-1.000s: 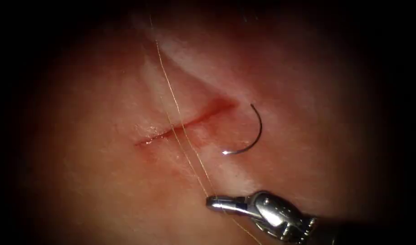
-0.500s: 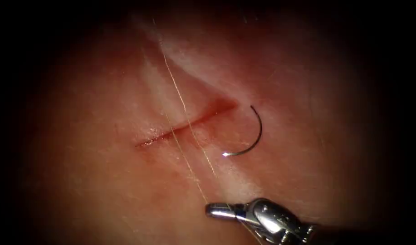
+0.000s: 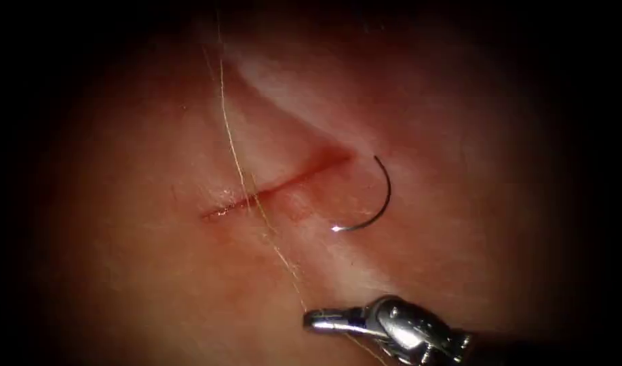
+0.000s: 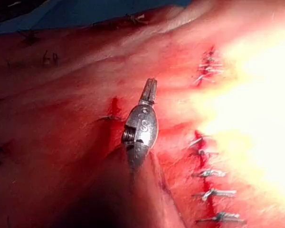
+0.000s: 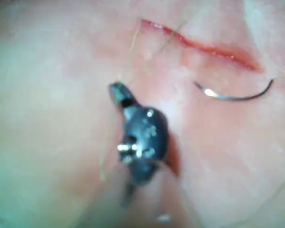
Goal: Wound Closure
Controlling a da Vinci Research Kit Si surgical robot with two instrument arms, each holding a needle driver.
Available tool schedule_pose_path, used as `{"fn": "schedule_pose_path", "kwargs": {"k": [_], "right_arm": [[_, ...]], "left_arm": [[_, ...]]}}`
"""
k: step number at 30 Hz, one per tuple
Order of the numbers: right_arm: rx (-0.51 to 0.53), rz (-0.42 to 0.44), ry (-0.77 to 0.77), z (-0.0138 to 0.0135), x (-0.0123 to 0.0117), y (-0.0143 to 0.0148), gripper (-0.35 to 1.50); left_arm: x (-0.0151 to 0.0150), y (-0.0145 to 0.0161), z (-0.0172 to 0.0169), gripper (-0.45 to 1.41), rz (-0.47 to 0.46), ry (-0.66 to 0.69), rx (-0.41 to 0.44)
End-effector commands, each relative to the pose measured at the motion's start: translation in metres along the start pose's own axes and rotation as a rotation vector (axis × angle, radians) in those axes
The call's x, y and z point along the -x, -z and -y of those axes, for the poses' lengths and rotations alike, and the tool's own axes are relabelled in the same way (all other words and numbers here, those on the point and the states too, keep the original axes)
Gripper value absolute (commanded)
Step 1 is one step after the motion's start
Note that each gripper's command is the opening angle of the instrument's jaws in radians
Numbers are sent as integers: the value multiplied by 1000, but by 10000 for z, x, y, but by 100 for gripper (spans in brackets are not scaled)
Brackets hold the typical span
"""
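- Right end effector [image 3: 324, 318] clenched on thread [image 3: 237, 163], below cut [image 3: 277, 184].
- Needle [image 3: 378, 203] lying free on tissue [image 3: 154, 271], right of cut.
- Left end effector [image 4: 149, 90]: grip unclear.

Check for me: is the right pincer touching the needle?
Apart. The endoscope view shows the needle lying free on the tissue, right of the cut, with bare tissue separating it from the right pincer, shut on the thread.
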Motion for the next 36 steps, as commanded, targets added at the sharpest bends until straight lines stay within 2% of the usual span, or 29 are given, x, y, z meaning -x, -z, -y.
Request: {"fn": "schedule_pose_path", "kwargs": {"k": [1,4,7,10,12,15,18,19,22,23,24,26,28,30,31,34,35,36], "right_arm": [[-3,-2,7,-5,-1,-10,12],[4,12,7,-3,1,-8,93],[20,30,4,-2,0,-3,126],[19,53,-1,0,-4,6,140],[16,70,-7,2,-9,15,143],[0,102,-7,7,-27,44,145],[-18,123,-14,11,-40,68,145],[-39,134,-20,12,-46,77,137],[-54,133,-19,9,-58,90,133],[-61,131,-10,6,-67,99,131],[-61,131,-10,6,-67,99,131],[-25,121,1,-5,-84,107,130],[16,113,28,-24,-103,105,123],[24,111,35,-30,-108,102,121],[40,85,44,-43,-117,90,120],[61,69,57,-58,-126,64,120],[49,60,61,-68,-129,37,118],[42,56,61,-71,-131,25,116]], "left_arm": [[-9,-7,2,-45,-8,-7,9],[-28,-6,-4,-45,-25,-10,19],[-51,-3,-18,-45,-57,-8,37],[-70,-1,-37,-45,-96,-1,58],[-80,1,-49,-45,-122,2,72],[-104,6,-80,-45,-198,8,108],[-133,11,-113,-45,-319,32,151],[-146,12,-128,-45,-363,42,168],[-166,13,-157,-45,-414,52,195],[-178,14,-177,-45,-439,62,213],[-178,14,-177,-45,-439,62,213],[-192,18,-206,-45,-465,66,234],[-197,22,-237,-45,-488,74,258],[-197,23,-246,-45,-488,75,259],[-193,24,-267,-45,-483,83,261],[-184,23,-296,-45,-471,87,258],[-176,21,-317,-45,-466,97,260],[-173,20,-323,-45,-465,92,255]]}}
